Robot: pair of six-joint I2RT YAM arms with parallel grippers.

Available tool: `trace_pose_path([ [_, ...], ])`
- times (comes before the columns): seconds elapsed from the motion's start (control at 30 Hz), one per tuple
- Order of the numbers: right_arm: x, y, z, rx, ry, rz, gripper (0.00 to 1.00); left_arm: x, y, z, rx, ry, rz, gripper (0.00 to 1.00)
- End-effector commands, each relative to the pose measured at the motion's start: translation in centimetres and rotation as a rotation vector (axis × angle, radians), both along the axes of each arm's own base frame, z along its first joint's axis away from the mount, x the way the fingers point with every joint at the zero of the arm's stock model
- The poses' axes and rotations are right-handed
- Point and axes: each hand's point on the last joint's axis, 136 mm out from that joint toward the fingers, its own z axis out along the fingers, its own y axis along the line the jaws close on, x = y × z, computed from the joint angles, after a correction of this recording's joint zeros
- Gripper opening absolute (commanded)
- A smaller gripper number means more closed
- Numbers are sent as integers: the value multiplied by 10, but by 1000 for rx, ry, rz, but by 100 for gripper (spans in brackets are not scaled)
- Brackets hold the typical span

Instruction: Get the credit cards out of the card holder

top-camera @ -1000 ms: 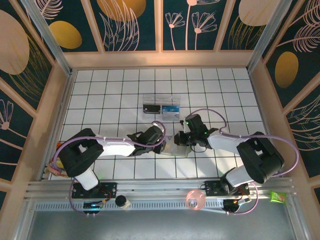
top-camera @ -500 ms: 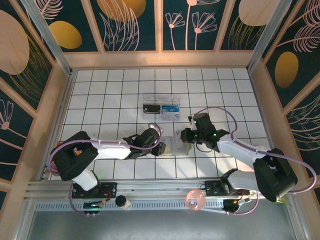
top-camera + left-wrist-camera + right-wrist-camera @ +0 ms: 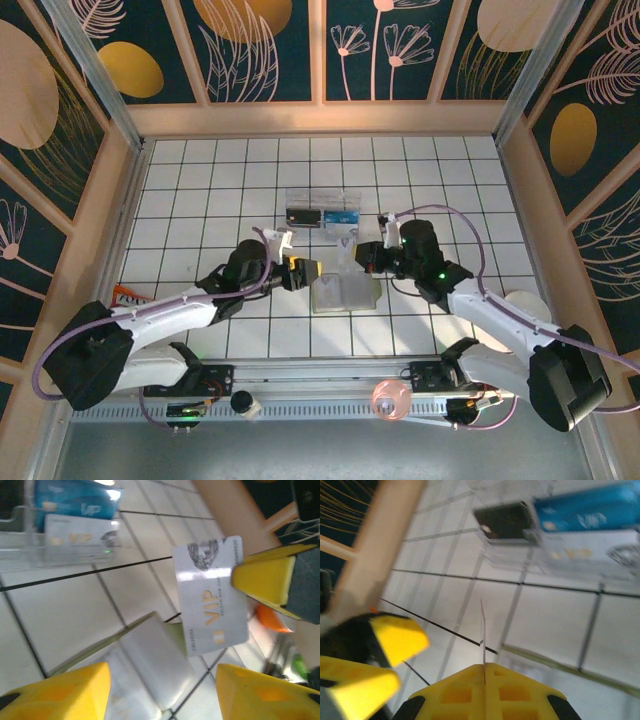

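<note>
**Top view.** The right gripper has its jaws together just over the far edge of the card holder. The holder lies open on the tiled table between the two arms. The left gripper stands just beside the holder's left side, jaws apart with nothing between them. A clear plastic box sits near, farther back.

**Left wrist view.** I see this arm's own yellow fingers spread wide and empty. The opposite gripper pinches a white VIP card by one edge near a corner, raised over the open holder.

**Right wrist view.** The card shows edge-on, clamped between the closed fingers.

**Handling, in my judgement.** The card is light, stiff, thin and glossy, so it is likely slippery. It is best pinched flat across its faces near an edge. The holder looks soft and light and may shift, so I would pin down one flap.

**Unclear.** I cannot tell whether more cards remain in the pockets. Both wrist views are blurred, and they cut the holder off.
</note>
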Motion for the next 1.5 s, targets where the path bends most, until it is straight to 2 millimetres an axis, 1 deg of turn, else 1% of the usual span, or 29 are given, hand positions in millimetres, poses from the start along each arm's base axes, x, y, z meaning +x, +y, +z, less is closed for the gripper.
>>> trace_pose_path([
  [0.0,-4,14,36,171,-81,64,0,-8,-8,59,-297,-90,-118,53],
  [0.07,-6,18,44,218,-89,84,0,-10,-8,68,-354,-104,-146,54],
  [0.2,-10,27,52,276,-88,119,0,-11,-10,68,-382,-98,-159,53],
  [0.23,-11,29,55,287,-91,128,0,-11,-11,67,-385,-93,-159,51],
  [0.33,-16,34,61,309,-106,145,0,-9,-11,60,-377,-75,-156,38],
  [0.43,-19,40,63,321,-107,164,0,-9,-12,56,-380,-61,-153,39],
  [0.53,-21,44,63,321,-103,171,0,-11,-13,60,-398,-63,-165,39],
  [0.67,-18,48,56,305,-92,157,0,-12,-15,62,-403,-66,-184,26],
  [0.73,-15,48,50,290,-80,144,0,-14,-16,63,-409,-63,-198,17],
  [0.83,-10,45,38,248,-58,113,0,-13,-18,61,-384,-63,-202,6],
  [0.87,-9,44,35,230,-54,103,1,-11,-18,61,-367,-69,-200,4],
  [0.9,-7,40,32,205,-50,82,7,-9,-19,58,-336,-67,-193,0],
  [1.0,-2,23,25,129,-64,11,18,0,-17,52,-236,-91,-161,0],
  [1.1,-1,2,25,74,-97,-60,19,9,-16,48,-137,-105,-142,0],
  [1.27,-1,-35,31,38,-142,-174,19,22,-29,43,37,-133,-166,0],
  [1.3,-1,-42,32,34,-148,-191,19,28,-33,44,94,-157,-173,0],
  [1.37,-6,-48,33,32,-152,-200,19,40,-39,44,220,-209,-197,0],
  [1.4,-2,-57,32,31,-152,-231,19,46,-42,47,278,-247,-227,0],
  [1.47,-3,-63,31,33,-145,-240,19,56,-48,51,383,-327,-293,0],
])
